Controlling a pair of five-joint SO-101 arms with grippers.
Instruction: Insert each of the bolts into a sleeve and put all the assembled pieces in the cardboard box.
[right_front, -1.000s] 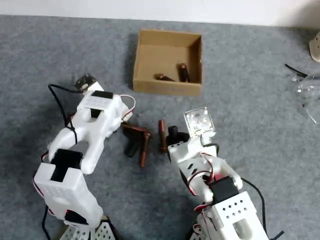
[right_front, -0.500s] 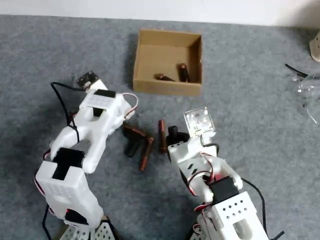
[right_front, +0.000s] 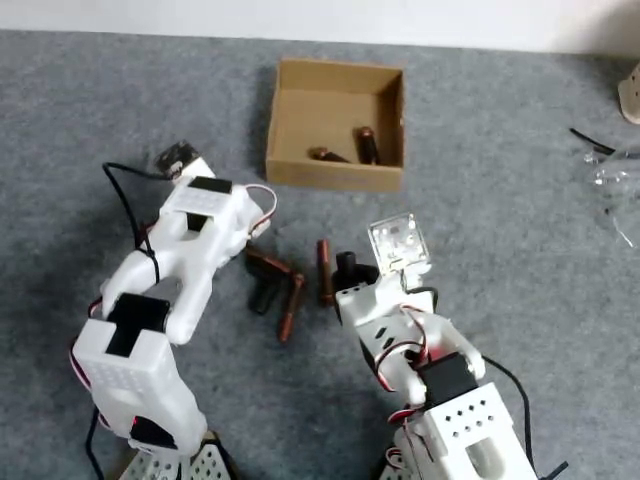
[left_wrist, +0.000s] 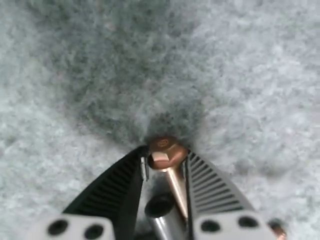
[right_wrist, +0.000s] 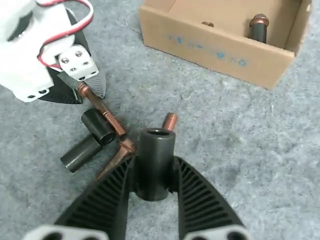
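While the left arm is reaching down to the grey carpet and the right arm is hovering low over it, each gripper is holding one part.

The left gripper (left_wrist: 165, 156) is pinching a copper hex-head bolt (left_wrist: 167, 150) just under its head, with its fingers pressing in from both sides, and a loose black cylindrical sleeve (right_wrist: 97, 126) is lying right beside the shank. The right gripper (right_wrist: 153, 165) is clamping a second black tubular sleeve (right_wrist: 156, 145) upright, its open end facing up. A spare copper bolt (right_front: 324, 270) is lying just beside that held sleeve, and another loose bolt (right_front: 291, 307) is lying between the two arms. The brown cardboard box (right_front: 290, 120) is sitting on the carpet beyond them, with two assembled pieces (right_front: 367, 145) resting inside near the wall that faces the arms.
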